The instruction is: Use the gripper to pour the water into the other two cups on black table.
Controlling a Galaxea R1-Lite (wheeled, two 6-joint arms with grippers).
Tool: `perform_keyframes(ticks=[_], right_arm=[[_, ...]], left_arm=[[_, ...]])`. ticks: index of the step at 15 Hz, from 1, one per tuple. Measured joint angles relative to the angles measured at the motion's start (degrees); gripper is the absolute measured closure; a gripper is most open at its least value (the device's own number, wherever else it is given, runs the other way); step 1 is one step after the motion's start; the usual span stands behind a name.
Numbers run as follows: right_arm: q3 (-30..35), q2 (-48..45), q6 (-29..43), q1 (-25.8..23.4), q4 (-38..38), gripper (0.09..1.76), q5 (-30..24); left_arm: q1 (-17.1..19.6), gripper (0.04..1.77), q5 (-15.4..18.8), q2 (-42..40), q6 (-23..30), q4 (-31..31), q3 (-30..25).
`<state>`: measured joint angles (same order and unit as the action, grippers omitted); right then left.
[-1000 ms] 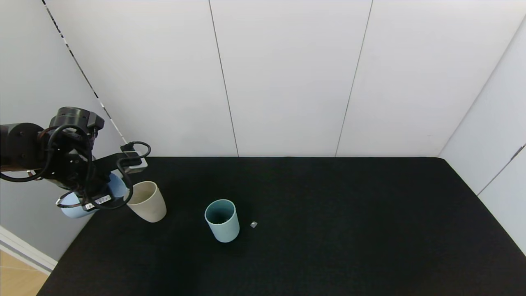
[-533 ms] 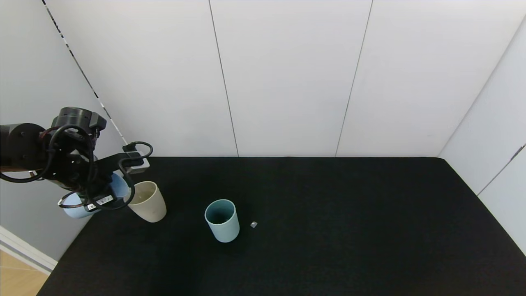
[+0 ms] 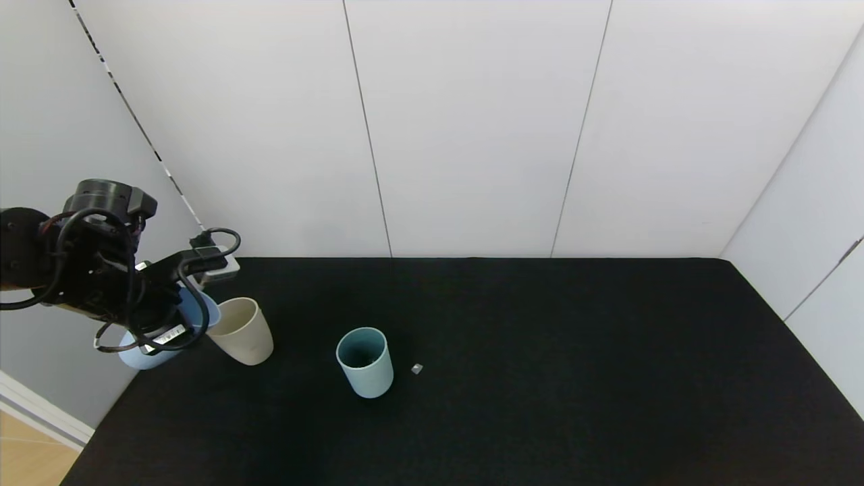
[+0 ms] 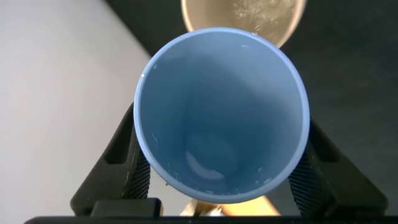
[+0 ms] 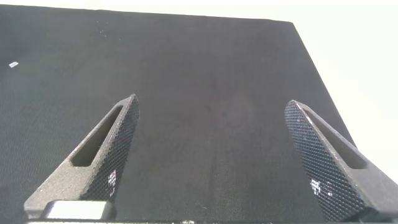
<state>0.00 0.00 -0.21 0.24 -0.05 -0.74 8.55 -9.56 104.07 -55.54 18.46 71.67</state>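
At the lower left of the head view, the left gripper [image 3: 169,317] is closed around a light blue cup [image 3: 145,351], one finger on each side of its wall, and holds it tipped toward the beige cup [image 3: 243,331] just beside it. In the left wrist view the blue cup [image 4: 221,115] looks nearly drained, with only droplets and a wet sheen at its bottom, and the beige cup [image 4: 242,15] beyond its rim shows glinting water inside. A little right of these, at lower centre, the teal cup [image 3: 365,361] stands upright on the black table [image 3: 540,378], apart from the beige one, with a tiny pale speck [image 3: 416,368] near it. These cups are probably light, stiff and smooth-walled, so a wet one could slip; the mid-wall squeeze seems the safest hold, firm but not crushing. The right gripper [image 5: 217,162] shows only in its own wrist view, wide open, holding nothing above bare table.
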Motion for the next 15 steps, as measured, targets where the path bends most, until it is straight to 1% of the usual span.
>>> perform_keyframes(ticks=[4, 6, 8, 9, 11, 15], right_arm=[[0.00, 0.00, 0.02, 0.00, -0.02, 0.14, -0.02], [0.00, 0.00, 0.00, 0.00, -0.02, 0.14, 0.00], [0.00, 0.00, 0.00, 0.00, -0.02, 0.14, -0.02], [0.00, 0.00, 0.00, 0.00, -0.02, 0.14, 0.00], [0.00, 0.00, 0.02, 0.00, -0.02, 0.14, 0.00], [0.00, 0.00, -0.01, 0.00, -0.02, 0.14, -0.02]], left_arm=[[1.26, 0.58, 7.44, -3.91, 3.10, 0.80, -2.43], [1.49, 0.58, 10.87, -6.94, 4.89, 2.84, -3.18], [0.96, 0.58, 14.26, -9.95, 8.06, 4.28, -3.40], [-0.04, 0.58, 15.92, -11.54, 10.18, 4.61, -3.43], [-3.82, 0.58, 17.46, -14.08, 14.48, 4.69, -3.45], [-15.82, 0.58, 17.68, -16.68, 25.37, 3.75, -2.74]])
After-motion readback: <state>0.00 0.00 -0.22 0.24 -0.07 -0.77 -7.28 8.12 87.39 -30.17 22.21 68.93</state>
